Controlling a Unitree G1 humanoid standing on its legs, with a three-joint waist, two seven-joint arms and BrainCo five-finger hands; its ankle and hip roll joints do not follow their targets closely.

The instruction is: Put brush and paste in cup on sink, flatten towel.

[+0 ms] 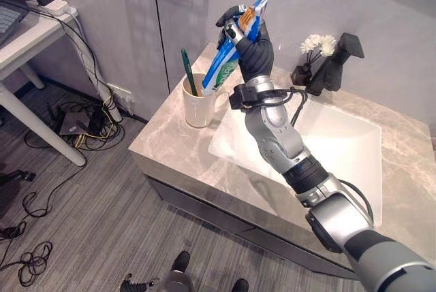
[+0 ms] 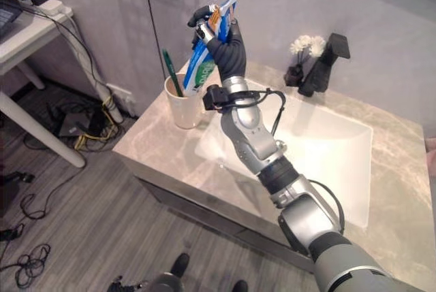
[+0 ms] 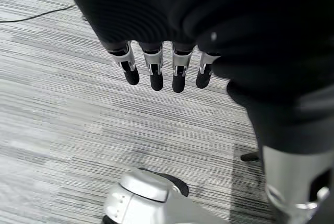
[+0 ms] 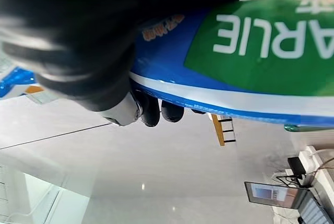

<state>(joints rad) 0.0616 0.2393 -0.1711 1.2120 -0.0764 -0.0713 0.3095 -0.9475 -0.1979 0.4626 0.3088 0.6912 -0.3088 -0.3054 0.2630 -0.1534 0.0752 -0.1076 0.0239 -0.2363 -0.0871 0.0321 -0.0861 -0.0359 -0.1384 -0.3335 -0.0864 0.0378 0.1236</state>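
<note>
While paste goes in: right hand (image 1: 251,43) clamps toothpaste tube (image 1: 228,57), cap end angled down into cup (image 1: 199,105).
Brush: toothbrush (image 1: 187,71) stands inside cup.
Left hand (image 3: 167,70): fingers straight, empty.

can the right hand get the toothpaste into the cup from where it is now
Probably yes. The right hand grips the toothpaste tube, whose lower end hangs at the cup rim. Only the green toothbrush stands inside, leaving room.

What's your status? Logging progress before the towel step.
Right hand shut on toothpaste, above cup. Toothbrush in cup. Left hand open, idle.
</note>
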